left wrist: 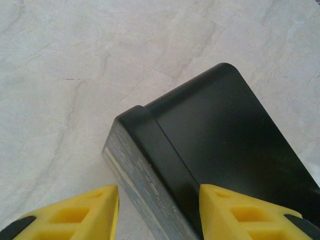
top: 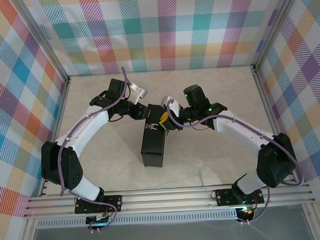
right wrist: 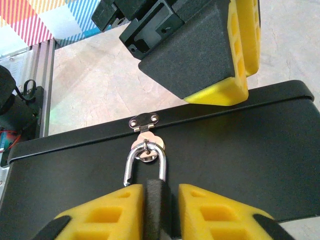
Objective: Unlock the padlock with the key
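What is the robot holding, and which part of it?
The right jaws pinch the padlock by its dark body, below the silver loop.

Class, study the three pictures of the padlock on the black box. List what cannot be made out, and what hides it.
Right wrist view: the bottom of the padlock, keyhole end included, is cut off by the lower edge, between the pads of the right hand.
Left wrist view: the box runs off the right edge past the left hand.
Top view: the padlock is too small to pick out where the hands meet.
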`<state>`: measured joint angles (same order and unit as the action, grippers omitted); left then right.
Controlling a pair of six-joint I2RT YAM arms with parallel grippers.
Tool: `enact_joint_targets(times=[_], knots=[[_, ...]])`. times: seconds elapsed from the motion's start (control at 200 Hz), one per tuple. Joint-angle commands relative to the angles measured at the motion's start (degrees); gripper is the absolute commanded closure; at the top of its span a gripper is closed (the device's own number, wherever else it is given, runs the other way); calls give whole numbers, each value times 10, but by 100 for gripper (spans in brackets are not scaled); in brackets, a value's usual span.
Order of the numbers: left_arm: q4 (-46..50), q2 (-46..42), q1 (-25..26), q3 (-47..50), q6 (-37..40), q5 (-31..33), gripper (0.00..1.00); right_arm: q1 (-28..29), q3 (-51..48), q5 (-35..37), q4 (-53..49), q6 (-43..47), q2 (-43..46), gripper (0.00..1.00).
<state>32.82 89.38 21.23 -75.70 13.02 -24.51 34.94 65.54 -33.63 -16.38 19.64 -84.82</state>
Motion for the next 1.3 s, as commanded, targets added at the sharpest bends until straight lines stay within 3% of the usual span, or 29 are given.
enact_joint_targets(times=[0.0, 0.24, 0.38, 0.595, 0.855, 0.985, 1.295], knots=[[8, -6, -3, -15, -6, 7, 56, 0, -8, -14, 1, 5, -1, 81], [23, -6, 3, -18, -18, 23, 56, 10, -3, 3, -9, 0, -11, 80], [28, -8, 8, -16, -29, 38, 56, 24, -1, 56, -11, -14, -12, 100], [37, -4, 29, -13, -53, 83, 56, 24, 31, 175, -33, -151, 13, 100], [32, 6, 40, -23, -102, 151, 56, 28, 2, 300, -13, -338, 56, 100], [24, 7, 45, -23, -123, 142, 56, 52, -13, 351, 21, -421, 55, 100], [29, 19, 67, -21, -124, 120, 56, 114, -13, 457, 97, -500, 3, 100]])
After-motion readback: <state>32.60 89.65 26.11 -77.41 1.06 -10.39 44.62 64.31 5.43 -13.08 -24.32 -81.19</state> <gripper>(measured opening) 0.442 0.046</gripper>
